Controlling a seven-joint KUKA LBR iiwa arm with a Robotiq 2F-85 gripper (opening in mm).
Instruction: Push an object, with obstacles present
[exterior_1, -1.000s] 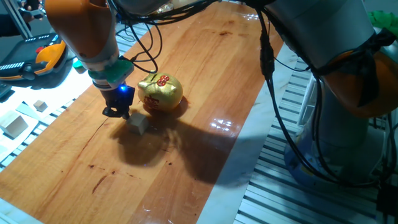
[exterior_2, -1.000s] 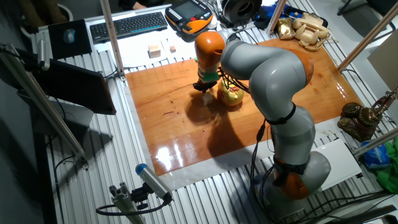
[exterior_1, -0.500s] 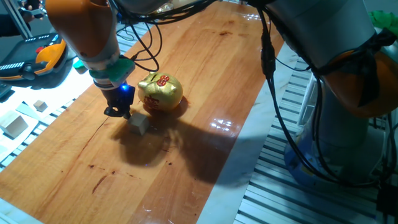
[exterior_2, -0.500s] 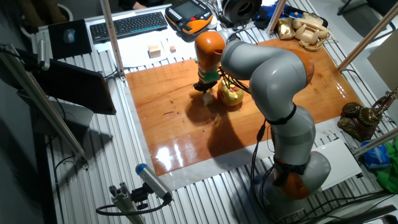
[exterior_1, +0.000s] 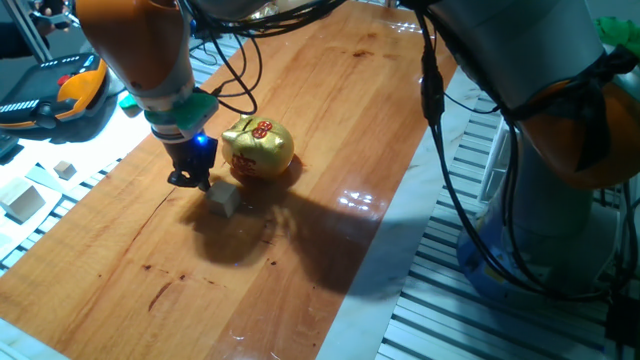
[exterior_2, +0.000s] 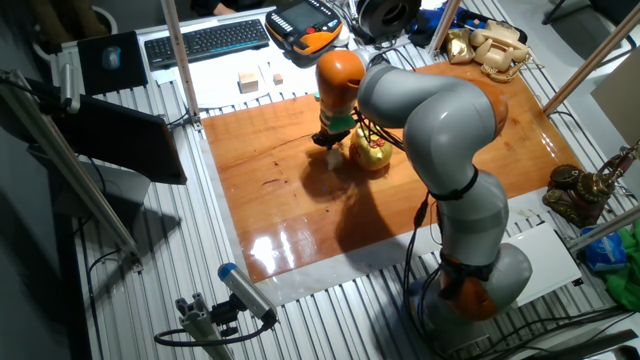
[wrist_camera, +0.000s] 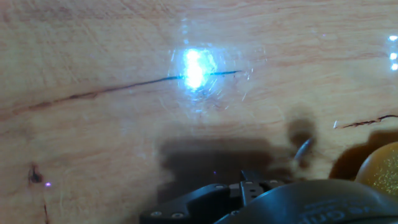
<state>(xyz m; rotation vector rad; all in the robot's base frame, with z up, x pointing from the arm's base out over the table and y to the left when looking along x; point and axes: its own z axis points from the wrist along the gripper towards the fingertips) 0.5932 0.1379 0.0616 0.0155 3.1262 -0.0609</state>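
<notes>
Contact is what the black two-finger gripper appears to have made: it is held low over the glossy reddish-brown wooden table, its tip set against or just beside the small pale beige wooden cube, though whether the two actually touch cannot be settled from either fixed view. The jaws are together, the fingers being seen as a dark mass. The cube is found on the table just in front of the gripper tip and just beside the shiny golden round-bodied piggy bank with red markings, apart from it by a narrow gap. The push is judged to be under way at most, with nothing visible to show it finished; what is left is thought to be the sliding of the cube across the open board while the piggy bank is kept clear. By count, one gripper, one cube on the table and one piggy bank are seen; off the board, on the white surface beyond its edge, one larger pale wooden block and one tiny wooden cube are also seen.
</notes>
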